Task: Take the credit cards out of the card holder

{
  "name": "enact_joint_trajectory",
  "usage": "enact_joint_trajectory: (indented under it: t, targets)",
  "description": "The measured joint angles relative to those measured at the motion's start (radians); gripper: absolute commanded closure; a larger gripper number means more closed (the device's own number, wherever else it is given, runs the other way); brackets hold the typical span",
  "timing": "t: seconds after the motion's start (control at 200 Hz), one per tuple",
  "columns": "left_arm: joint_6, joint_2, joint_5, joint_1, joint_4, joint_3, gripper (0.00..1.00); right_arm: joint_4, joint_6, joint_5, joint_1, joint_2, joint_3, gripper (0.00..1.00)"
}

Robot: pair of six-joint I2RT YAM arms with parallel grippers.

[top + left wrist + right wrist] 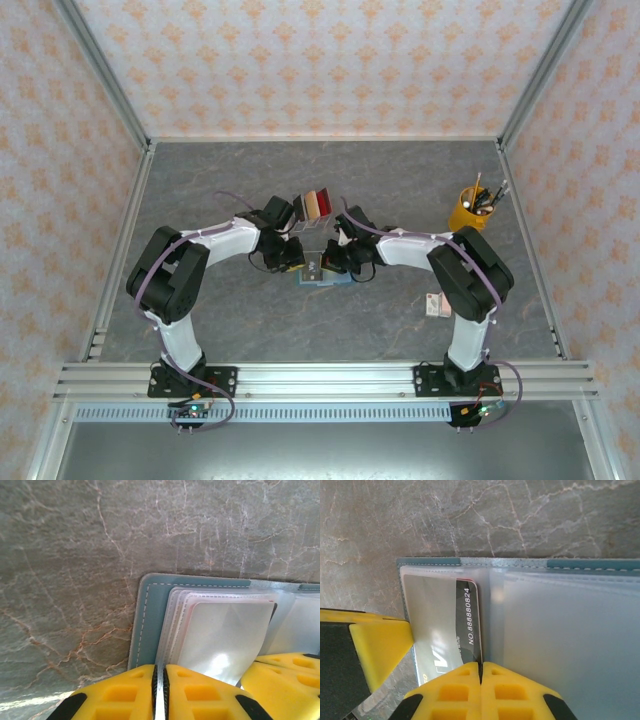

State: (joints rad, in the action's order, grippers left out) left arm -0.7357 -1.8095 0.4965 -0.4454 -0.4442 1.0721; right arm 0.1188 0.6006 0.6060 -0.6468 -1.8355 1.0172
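Card holder (322, 277), a flat blue-teal folding sleeve with clear pockets, lies open on the grey marbled table (250, 320). Left gripper (160, 685) clamps its pocket leaves. Right gripper (481, 672) is closed on a thin dark numbered plastic card (469, 625), still pocketed. Red and tan plastic cards (317, 205) stand just beyond the holder, already out.

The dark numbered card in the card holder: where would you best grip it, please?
Probably its near end, where the right gripper is shut, coming in low from that side: the dark numbered card lies flat in the card holder, offering just that thin edge.
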Motion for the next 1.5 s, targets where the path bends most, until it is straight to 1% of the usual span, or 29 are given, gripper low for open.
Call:
enact_joint_trajectory:
  t: [0.24, 0.43, 0.631, 0.771, 0.931, 1.401, 1.501]
  targets:
    - [0.003, 0.0, -0.014, 0.0, -0.018, 0.007, 0.82, -0.001, 0.0, -0.002, 0.008, 0.06, -0.023, 1.0]
    - [0.008, 0.0, -0.017, 0.0, -0.024, 0.008, 0.84, 0.006, 0.0, -0.012, 0.016, 0.066, -0.026, 1.0]
    - [0.019, 0.0, -0.018, 0.0, -0.034, 0.013, 0.86, 0.013, -0.003, 0.001, 0.016, 0.061, -0.026, 0.83]
    - [0.03, 0.0, -0.013, 0.0, -0.036, 0.014, 0.88, 0.013, -0.003, 0.016, 0.016, 0.034, -0.023, 0.8]
    - [0.04, 0.0, -0.01, 0.0, -0.039, 0.014, 0.89, 0.009, -0.003, 0.039, 0.016, 0.002, -0.014, 0.8]
    - [0.056, -0.013, -0.006, 0.0, -0.037, 0.014, 0.91, 0.007, -0.004, 0.077, 0.018, -0.027, 0.006, 0.82]
    - [0.056, -0.013, -0.006, 0.0, -0.037, 0.014, 0.91, 0.007, -0.006, 0.088, 0.021, -0.032, 0.008, 0.86]
